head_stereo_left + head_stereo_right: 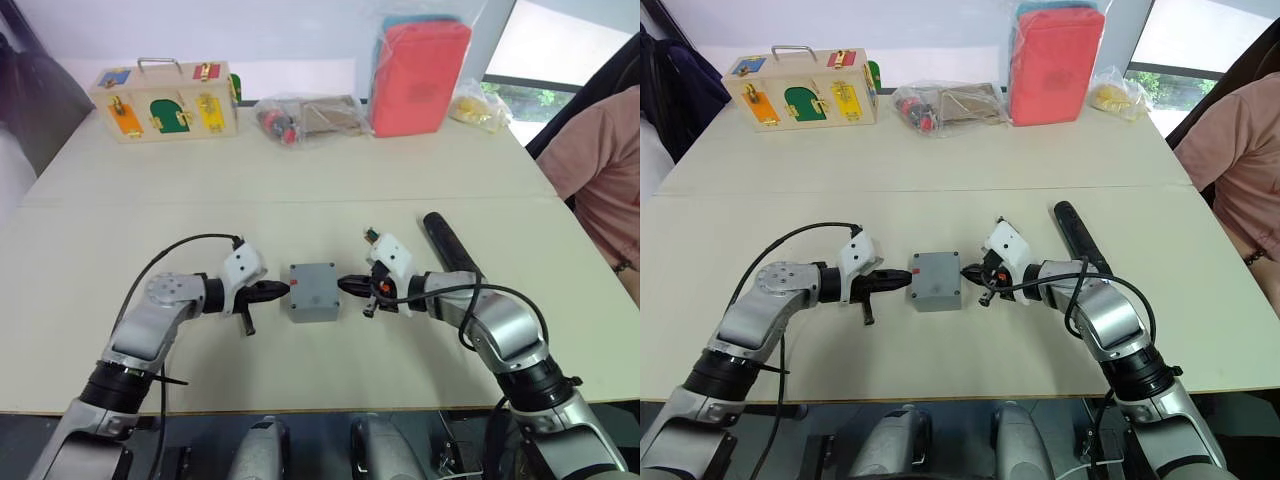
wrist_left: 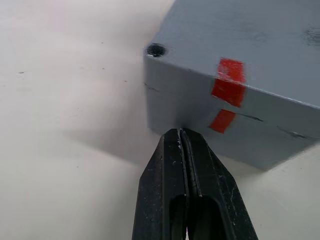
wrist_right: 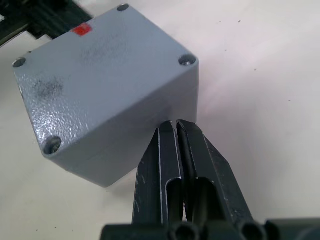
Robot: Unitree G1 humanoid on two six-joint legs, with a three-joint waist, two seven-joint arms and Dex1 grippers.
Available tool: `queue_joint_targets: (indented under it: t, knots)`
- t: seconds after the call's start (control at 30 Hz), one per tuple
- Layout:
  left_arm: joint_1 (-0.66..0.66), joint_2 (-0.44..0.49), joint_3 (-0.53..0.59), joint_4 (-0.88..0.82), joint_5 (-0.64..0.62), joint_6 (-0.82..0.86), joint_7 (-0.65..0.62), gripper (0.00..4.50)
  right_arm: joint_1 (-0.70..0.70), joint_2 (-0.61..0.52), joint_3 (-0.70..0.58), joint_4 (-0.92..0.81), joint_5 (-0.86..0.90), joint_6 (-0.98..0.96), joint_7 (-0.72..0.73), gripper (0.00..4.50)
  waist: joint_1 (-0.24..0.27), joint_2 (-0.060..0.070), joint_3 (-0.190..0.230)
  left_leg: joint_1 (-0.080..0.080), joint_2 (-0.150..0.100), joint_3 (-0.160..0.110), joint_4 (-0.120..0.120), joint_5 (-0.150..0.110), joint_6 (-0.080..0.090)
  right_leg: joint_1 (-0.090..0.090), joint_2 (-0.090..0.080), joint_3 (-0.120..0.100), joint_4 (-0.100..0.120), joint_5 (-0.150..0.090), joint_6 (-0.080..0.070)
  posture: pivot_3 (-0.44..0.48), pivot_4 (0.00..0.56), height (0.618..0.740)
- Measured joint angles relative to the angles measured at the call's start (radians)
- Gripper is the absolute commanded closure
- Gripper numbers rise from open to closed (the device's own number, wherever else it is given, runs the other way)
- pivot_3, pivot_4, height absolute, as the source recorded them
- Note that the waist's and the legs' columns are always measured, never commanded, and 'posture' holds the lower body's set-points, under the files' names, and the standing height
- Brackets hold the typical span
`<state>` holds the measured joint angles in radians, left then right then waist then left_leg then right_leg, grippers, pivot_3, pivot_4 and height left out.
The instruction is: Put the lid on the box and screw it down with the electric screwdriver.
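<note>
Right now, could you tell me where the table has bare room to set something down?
The wide strip between the box and the back-row items is bare, as is the front edge nearer the robot. Crowded: the centre, where left gripper and right gripper flank the box, the electric screwdriver beside them, and the wooden latch box row.

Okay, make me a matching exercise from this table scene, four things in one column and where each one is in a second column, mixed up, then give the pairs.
Things:
1. box
2. electric screwdriver
3. wooden latch box
4. red pouch

Places:
A. far left end of the table
B. between the shut left pincer and shut right pincer, lid on it
C. lying on the table beside the right forearm
D. standing at the far edge, right of the middle

Pairs: 1-B, 2-C, 3-A, 4-D
</note>
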<state>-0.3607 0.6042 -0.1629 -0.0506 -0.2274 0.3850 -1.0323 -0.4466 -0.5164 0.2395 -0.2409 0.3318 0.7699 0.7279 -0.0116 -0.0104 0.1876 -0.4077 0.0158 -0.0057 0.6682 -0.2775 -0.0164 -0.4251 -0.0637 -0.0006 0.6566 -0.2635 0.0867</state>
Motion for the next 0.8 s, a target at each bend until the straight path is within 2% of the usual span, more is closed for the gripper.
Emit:
queue_joint_targets:
  t: [0.07,0.13,0.23,0.3,0.43,0.57,0.8]
  knots:
    - [0.017,0.022,-0.002,-0.039,-0.01,0.01,-0.016,4.5,0.013,-0.008,-0.023,-0.023,0.006,0.014,-0.011,4.42,0.001,0.0,0.0,0.0,0.0,0.0,0.0,0.0,0.0,0.0,0.0,0.0,0.0,0.0,0.0,0.0,0.15,0.73]
    - [0.041,0.077,0.032,-0.093,-0.047,0.037,-0.041,4.5,0.044,-0.037,-0.098,-0.063,0.027,0.034,-0.025,4.42,0.001,0.0,0.0,0.0,0.0,-0.001,0.0,0.0,0.0,0.0,0.0,0.0,0.0,0.0,0.0,0.0,0.15,0.73]
    - [0.054,0.141,0.122,-0.164,-0.115,0.09,-0.059,4.5,0.08,-0.058,-0.224,-0.11,0.062,0.07,-0.054,3.71,0.001,0.0,0.0,0.0,0.0,-0.001,0.0,0.0,0.0,0.0,0.0,0.0,0.0,0.0,0.0,0.0,0.15,0.73]
    - [0.051,0.154,0.165,-0.225,-0.171,0.133,-0.059,4.5,0.096,-0.061,-0.273,-0.129,0.088,0.081,-0.056,2.87,0.001,0.0,0.0,0.001,0.0,-0.001,0.0,0.0,0.0,0.001,0.0,0.0,0.0,0.0,0.0,0.0,0.15,0.73]
    - [0.03,0.154,0.177,-0.285,-0.246,0.2,-0.053,4.5,0.128,-0.072,-0.299,-0.117,0.095,0.07,-0.065,1.2,0.001,0.0,0.0,0.001,0.0,0.0,0.0,0.0,0.0,0.001,0.0,0.0,0.0,0.0,0.0,0.0,0.15,0.73]
    - [-0.025,0.143,0.178,-0.309,-0.288,0.236,-0.033,4.5,0.153,-0.074,-0.301,-0.061,0.072,0.029,-0.073,1.2,0.0,0.0,0.0,0.001,0.0,0.0,0.0,0.0,0.0,0.001,0.0,0.001,0.0,0.0,0.0,0.0,0.15,0.73]
    - [-0.04,0.138,0.166,-0.318,-0.305,0.245,-0.008,4.5,0.165,-0.002,-0.28,0.013,0.031,-0.039,-0.139,1.2,-0.002,0.0,0.0,0.001,0.0,0.0,0.0,0.0,0.0,0.0,0.001,0.001,0.0,0.0,0.0,0.0,0.15,0.73]
